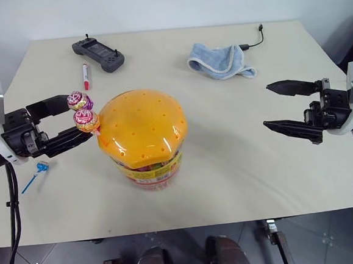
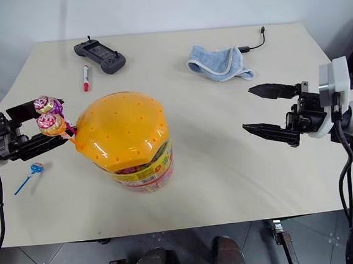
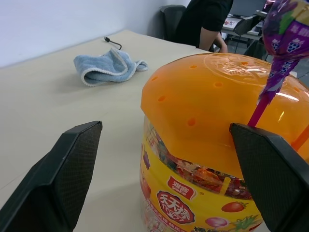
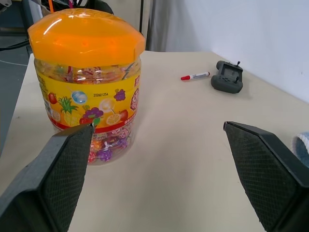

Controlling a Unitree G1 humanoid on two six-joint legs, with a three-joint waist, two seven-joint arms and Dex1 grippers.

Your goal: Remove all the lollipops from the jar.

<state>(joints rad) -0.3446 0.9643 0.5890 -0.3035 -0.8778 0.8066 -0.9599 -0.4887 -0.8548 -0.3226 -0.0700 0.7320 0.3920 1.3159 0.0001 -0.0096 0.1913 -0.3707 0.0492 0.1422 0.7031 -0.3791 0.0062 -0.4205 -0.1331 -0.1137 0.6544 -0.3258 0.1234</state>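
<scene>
The jar [image 1: 143,140] is standing upright at the middle of the counter [image 1: 240,163], with two lollipops [image 1: 83,112] sticking out of its orange lid at the robot's left side. A blue lollipop [image 1: 40,169] is lying on the counter nearby. The left claw [image 1: 62,122] is hovering spread wide beside the two protruding sweets without gripping them, and the right claw [image 1: 281,106] is hanging wide open and empty, well apart from the jar.

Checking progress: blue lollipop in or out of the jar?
Out. The blue lollipop lies flat on the table, apart from the jar.
</scene>
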